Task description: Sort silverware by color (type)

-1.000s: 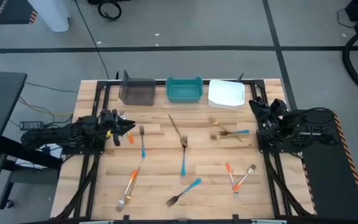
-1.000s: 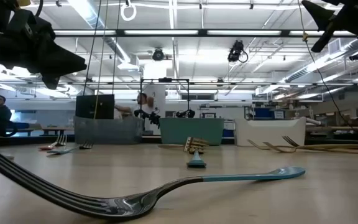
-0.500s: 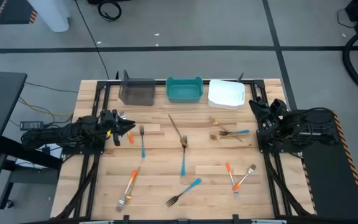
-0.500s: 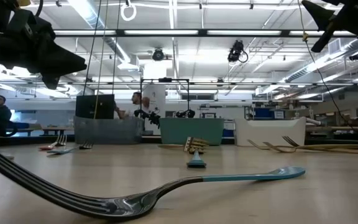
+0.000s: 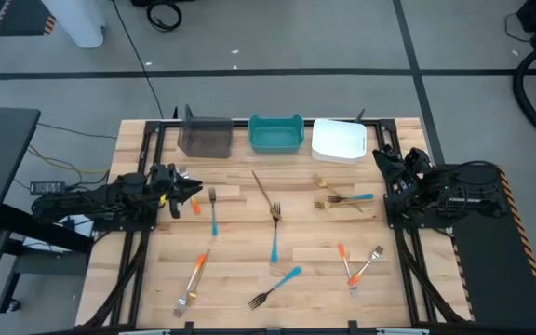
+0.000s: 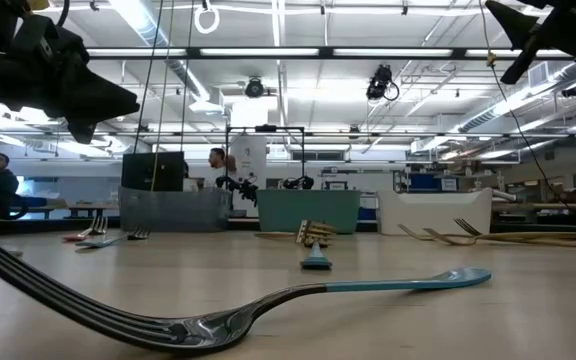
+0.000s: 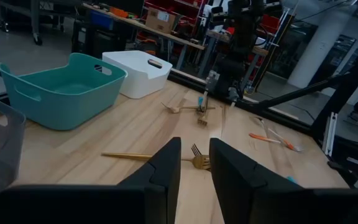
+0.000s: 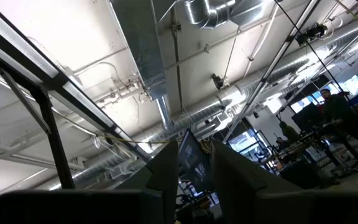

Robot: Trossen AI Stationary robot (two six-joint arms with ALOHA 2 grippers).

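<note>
Left gripper raised at the left edge of the wooden table, fingers nearly together with only a slim gap, nothing between them. Right gripper lifted at the right edge, tilted up toward the ceiling (wrist view shows mostly pipes and beams), fingers likewise close together and empty.

Silverware scattered across the table, none touching either gripper. Nearest the left gripper: a short orange-handled fork just beside it, then a blue-handled fork a little farther in. Toward the middle: a long gold fork lying diagonally, and another blue-handled fork below it. Near the front edge: an orange-handled fork on the left, a blue-handled fork at centre. Closer to the right gripper: a crossed cluster of gold forks and one blue-handled fork, and two orange-handled forks crossed lower down.

Along the far edge: grey bin, teal bin, white bin, side by side.
</note>
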